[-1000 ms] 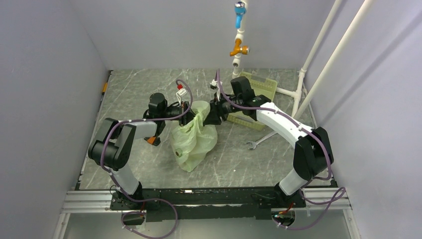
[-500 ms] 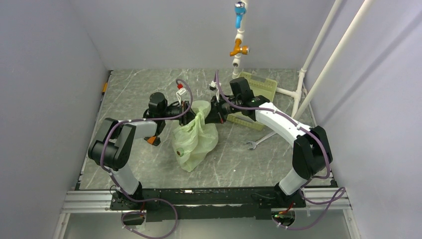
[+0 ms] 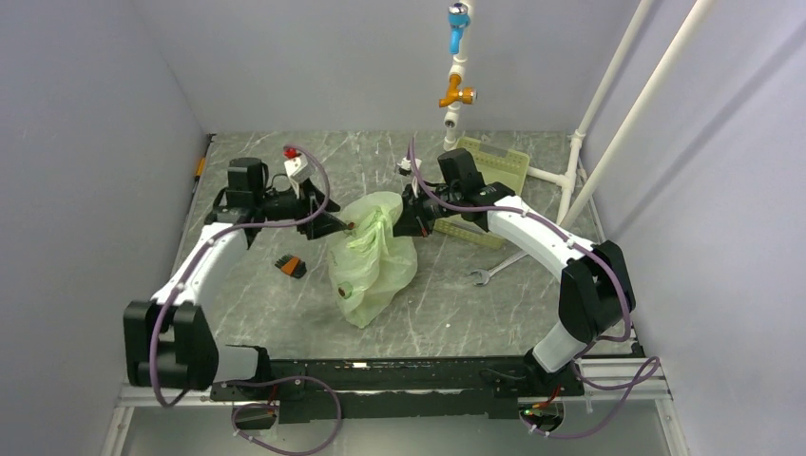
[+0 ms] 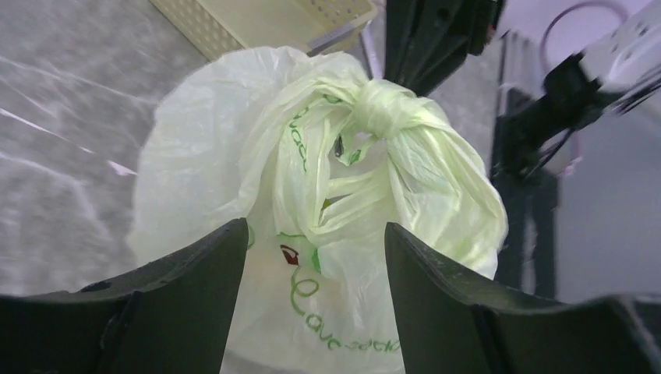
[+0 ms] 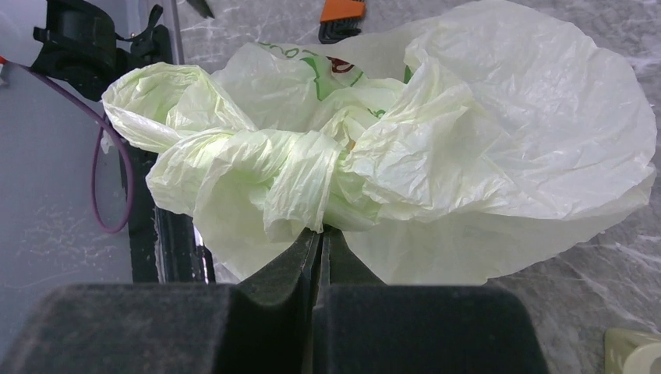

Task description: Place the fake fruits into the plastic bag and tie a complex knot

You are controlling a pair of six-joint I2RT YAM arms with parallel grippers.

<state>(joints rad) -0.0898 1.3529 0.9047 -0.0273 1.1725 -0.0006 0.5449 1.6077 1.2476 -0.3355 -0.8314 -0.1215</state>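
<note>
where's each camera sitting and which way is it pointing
top external: fixed high behind the bases, looking down on the table; left arm and right arm show whole, the plastic bag between them.
left wrist: on the left arm, facing the bag's knot; the open left gripper frames it.
right wrist: on the right arm, facing the bag from the opposite side; the right gripper is shut on its film.
shared: both wrist views show the knot, each with the other arm behind.

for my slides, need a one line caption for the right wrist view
Close-up: right hand pinches the plastic bag at its knotted handles, orange-and-black brush beyond.
</note>
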